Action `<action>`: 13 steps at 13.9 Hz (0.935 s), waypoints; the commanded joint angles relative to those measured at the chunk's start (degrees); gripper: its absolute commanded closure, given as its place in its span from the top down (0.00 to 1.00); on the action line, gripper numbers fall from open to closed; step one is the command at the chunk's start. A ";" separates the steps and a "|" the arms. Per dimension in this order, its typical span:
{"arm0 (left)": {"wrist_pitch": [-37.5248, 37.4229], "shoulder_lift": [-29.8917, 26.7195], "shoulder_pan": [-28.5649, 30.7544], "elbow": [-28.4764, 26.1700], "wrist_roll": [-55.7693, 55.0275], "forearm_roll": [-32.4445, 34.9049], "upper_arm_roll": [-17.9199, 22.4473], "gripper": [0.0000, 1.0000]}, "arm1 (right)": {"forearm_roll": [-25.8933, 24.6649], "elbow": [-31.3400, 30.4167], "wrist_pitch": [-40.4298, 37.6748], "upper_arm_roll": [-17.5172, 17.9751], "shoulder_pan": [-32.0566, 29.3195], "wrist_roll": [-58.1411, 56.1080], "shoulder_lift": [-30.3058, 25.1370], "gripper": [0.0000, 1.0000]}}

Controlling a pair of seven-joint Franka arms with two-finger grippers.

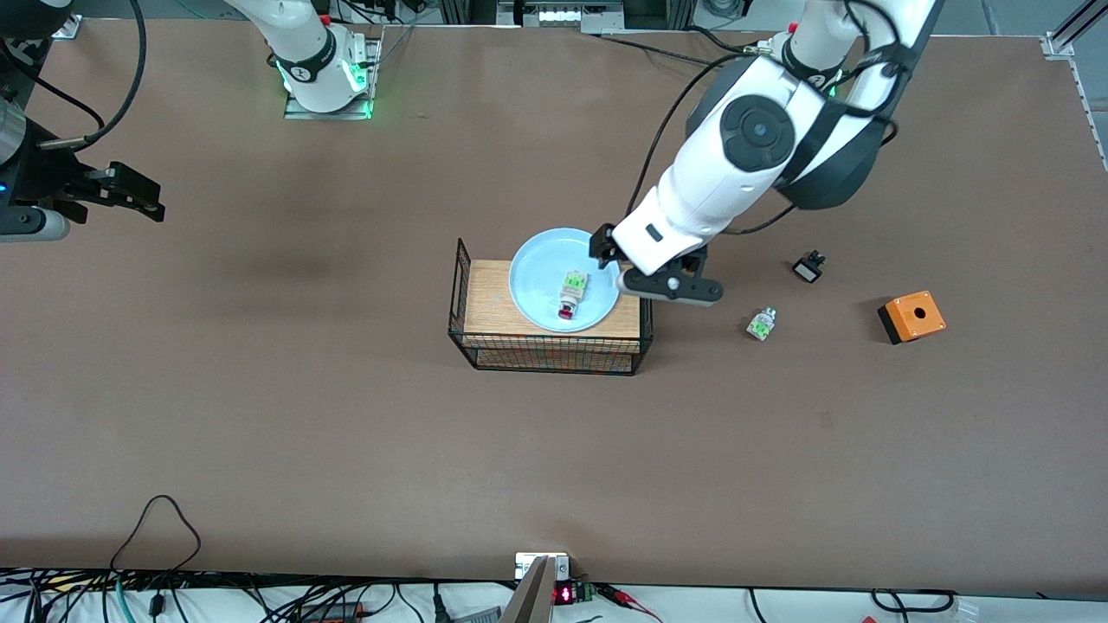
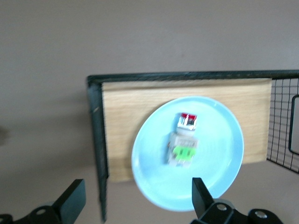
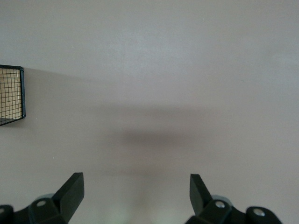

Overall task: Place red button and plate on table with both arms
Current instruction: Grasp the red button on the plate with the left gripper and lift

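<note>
Black wire rack with wooden top at mid-table; toward the left arm's end, white-green part without red cap; small black part with white face farther from the camera; orange box with round hole nearest that end.

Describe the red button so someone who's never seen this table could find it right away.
Find the wood-topped black wire rack in the middle of the table; a pale blue plate sits on it. The red button lies in that plate. Unlike the similar white-green part lying on the table, it has a red cap.
</note>
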 commanded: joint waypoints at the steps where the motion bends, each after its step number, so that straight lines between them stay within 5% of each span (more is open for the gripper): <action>1: 3.35 3.54 -2.95 1.71 -0.25 2.63 0.57 1.00 | 1.09 0.88 0.57 -0.04 -0.30 0.25 0.35 1.00; 3: 4.24 5.30 -4.46 1.89 -1.13 7.03 0.40 1.00 | 1.09 0.88 0.93 -0.04 -0.30 0.24 0.52 1.00; 13: 11.45 10.84 -8.15 1.89 -1.48 7.40 0.66 1.00 | 1.09 0.88 0.66 -0.30 -0.82 0.24 0.52 1.00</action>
